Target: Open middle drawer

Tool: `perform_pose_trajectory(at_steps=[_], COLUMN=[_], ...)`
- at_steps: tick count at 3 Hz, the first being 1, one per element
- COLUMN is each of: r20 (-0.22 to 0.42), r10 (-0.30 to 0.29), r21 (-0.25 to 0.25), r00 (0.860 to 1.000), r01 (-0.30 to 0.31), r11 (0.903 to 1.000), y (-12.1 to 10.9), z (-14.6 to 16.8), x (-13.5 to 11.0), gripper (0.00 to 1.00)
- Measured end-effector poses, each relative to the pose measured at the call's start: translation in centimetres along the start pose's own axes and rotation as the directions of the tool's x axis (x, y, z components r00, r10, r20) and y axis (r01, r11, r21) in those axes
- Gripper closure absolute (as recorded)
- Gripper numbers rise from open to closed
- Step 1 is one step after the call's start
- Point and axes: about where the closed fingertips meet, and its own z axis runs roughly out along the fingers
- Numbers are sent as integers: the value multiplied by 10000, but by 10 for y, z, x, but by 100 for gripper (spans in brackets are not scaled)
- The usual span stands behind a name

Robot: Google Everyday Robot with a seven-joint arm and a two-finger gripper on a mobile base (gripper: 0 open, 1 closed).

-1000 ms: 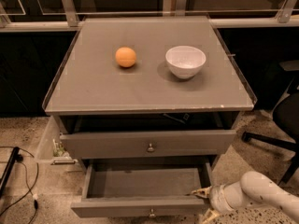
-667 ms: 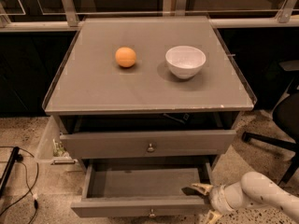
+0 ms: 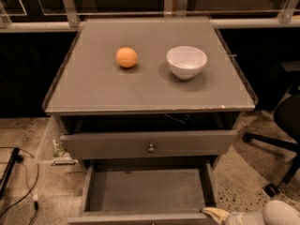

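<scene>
The middle drawer (image 3: 146, 190) stands pulled out below the upper drawer front, its grey inside bare and its front rim along the bottom edge of the camera view. Its knob is out of view below the frame. My gripper (image 3: 213, 213) is at the bottom right, touching or just beside the right end of that drawer's front rim. The white arm (image 3: 277, 213) reaches in from the right corner. The upper drawer front (image 3: 117, 146) with its small round metal knob (image 3: 151, 148) sits slightly out from the cabinet.
On the grey cabinet top (image 3: 93, 90) lie an orange (image 3: 126, 57) and a white bowl (image 3: 186, 61). A black office chair base (image 3: 276, 142) stands to the right. Cables (image 3: 18, 191) lie on the floor at the left. A glass railing runs behind.
My gripper has moved toward the near edge at the drawer's front right corner. The middle drawer front sits slightly nearer than before.
</scene>
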Motion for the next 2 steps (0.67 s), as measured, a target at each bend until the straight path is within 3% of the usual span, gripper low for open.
perform_pose_trajectory(at_steps=[1,2], r20=[-8,-8], r10=[-1,-1], r21=[-3,-4], r00=[10000,10000], r01=[1,1], r11=[10000,10000], y=[0,-2], z=[-5,-7], x=[-3,-4], gripper=[87,83])
